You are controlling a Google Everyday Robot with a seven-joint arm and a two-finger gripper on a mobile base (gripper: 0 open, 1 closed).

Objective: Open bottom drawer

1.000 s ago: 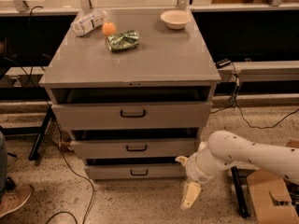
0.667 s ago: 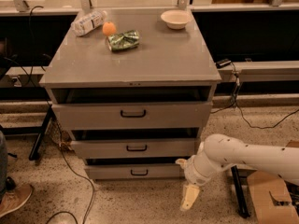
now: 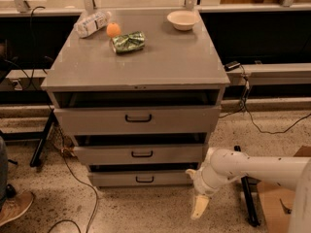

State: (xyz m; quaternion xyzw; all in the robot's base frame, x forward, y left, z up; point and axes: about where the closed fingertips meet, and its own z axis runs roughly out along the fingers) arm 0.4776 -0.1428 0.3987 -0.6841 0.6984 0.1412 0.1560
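The grey cabinet (image 3: 136, 62) has three drawers. The bottom drawer (image 3: 116, 179) is the lowest and shortest front, with a small black loop handle (image 3: 144, 179) at its middle. It stands slightly out, like the two above it. My gripper (image 3: 198, 207) hangs from the white arm (image 3: 252, 168) that comes in from the right. It is low near the floor, right of and below the bottom drawer's right end, apart from the handle.
On the cabinet top lie a plastic bottle (image 3: 91, 23), an orange (image 3: 113, 29), a green can (image 3: 128, 41) and a white bowl (image 3: 182, 19). A cardboard box (image 3: 272, 198) stands at the right. Cables run on the floor at the left.
The arm and gripper have moved down. The drawers have not moved.
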